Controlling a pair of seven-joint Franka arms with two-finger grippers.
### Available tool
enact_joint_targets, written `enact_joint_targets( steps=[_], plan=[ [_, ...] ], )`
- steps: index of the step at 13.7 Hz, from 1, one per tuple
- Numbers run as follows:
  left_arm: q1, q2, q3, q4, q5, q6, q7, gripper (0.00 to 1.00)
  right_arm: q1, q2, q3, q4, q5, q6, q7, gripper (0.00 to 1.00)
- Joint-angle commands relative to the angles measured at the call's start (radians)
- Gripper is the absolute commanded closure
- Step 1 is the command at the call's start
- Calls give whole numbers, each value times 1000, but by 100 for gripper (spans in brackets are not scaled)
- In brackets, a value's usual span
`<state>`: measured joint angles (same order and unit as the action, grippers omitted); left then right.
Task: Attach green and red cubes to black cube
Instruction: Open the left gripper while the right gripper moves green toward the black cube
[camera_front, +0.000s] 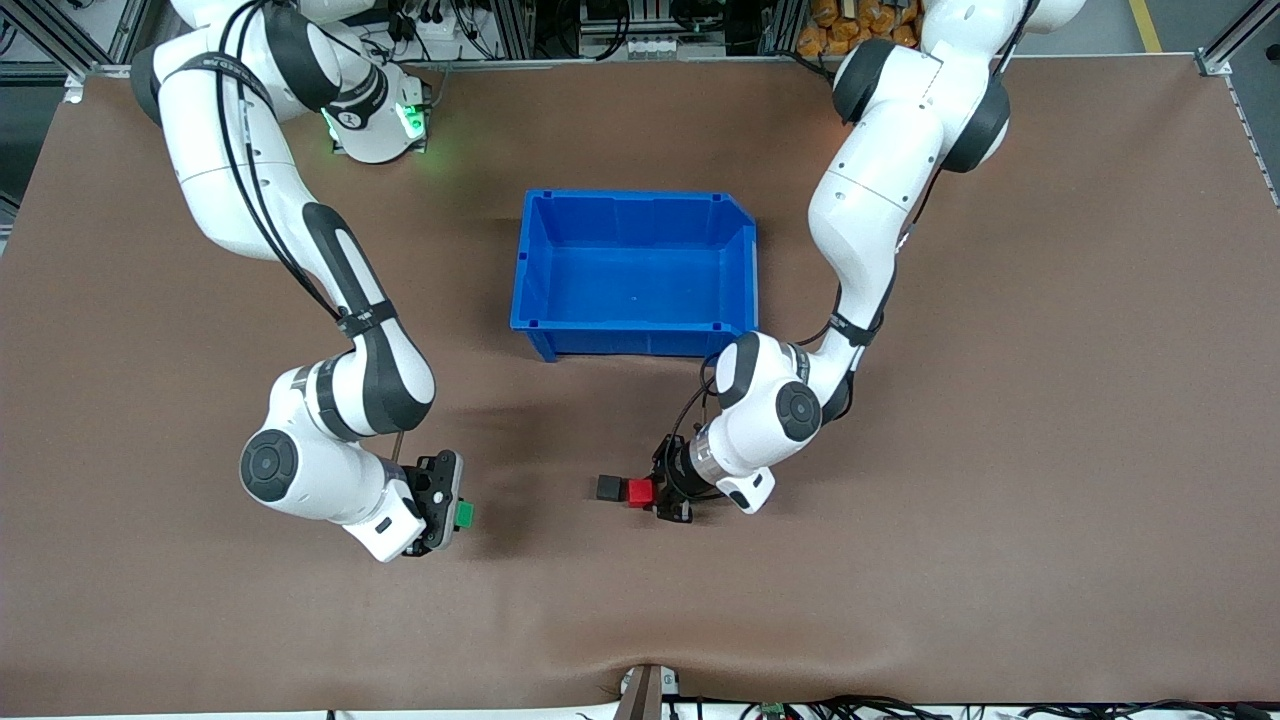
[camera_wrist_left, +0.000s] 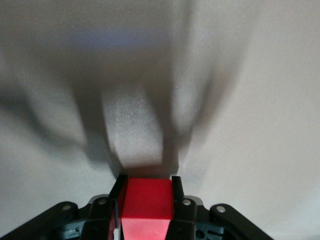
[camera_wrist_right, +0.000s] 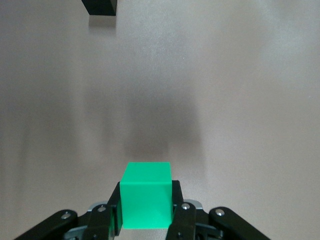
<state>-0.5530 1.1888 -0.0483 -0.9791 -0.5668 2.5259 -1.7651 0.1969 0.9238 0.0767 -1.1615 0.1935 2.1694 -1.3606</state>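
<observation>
Nearest the front camera, the right end effector (camera_front: 455, 512) grips the green cube (camera_front: 465, 514) over the worktop (camera_front: 1000, 450), well apart from the black cube (camera_front: 609, 487). Beside it, the left end effector (camera_front: 662, 492) clamps the red cube (camera_front: 640, 491), seemingly touching the black one; press squarely.

Left wrist view: red cube (camera_wrist_left: 146, 199) sits straight between the fingers (camera_wrist_left: 118, 196).

Right wrist view: green cube (camera_wrist_right: 146, 194) should approach the black cube (camera_wrist_right: 100, 7) level and aligned.

An open-topped blue plastic bin (camera_front: 634, 272), one corner cut off at about one o'clock on its rim, sits around twelve o'clock from the middle of the brown cloth-covered table (camera_front: 1050, 450), whose covering puckers into a fold at six o'clock along its near edge.
</observation>
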Motion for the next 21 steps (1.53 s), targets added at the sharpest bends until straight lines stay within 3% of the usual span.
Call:
enact_joint_targets(
  steps=[1, 15, 16, 17, 18, 19, 21],
  plan=[
    [-24, 54, 1, 46, -18, 28, -17, 100, -1, -5, 2, -6, 15, 3, 8, 100],
    [-33, 45, 8, 40, -16, 33, 4, 100, -4, -3, 2, -9, 15, 4, 8, 100],
    [-28, 41, 11, 37, -15, 31, 21, 84, -2, -3, 2, -9, 15, 4, 8, 100],
    [-31, 40, 13, 34, -12, 28, 57, 60, -1, -3, 2, -9, 15, 4, 8, 100],
    [-33, 35, 16, 33, -9, 24, 94, 18, 1, -3, 2, -9, 15, 4, 8, 100],
    [-33, 35, 16, 33, -8, 24, 107, 0, 2, -3, 2, -9, 21, 4, 8, 100],
    [-30, 34, 12, 33, -10, 24, 107, 0, 9, -3, 2, -15, 46, 4, 11, 100]
  ],
)
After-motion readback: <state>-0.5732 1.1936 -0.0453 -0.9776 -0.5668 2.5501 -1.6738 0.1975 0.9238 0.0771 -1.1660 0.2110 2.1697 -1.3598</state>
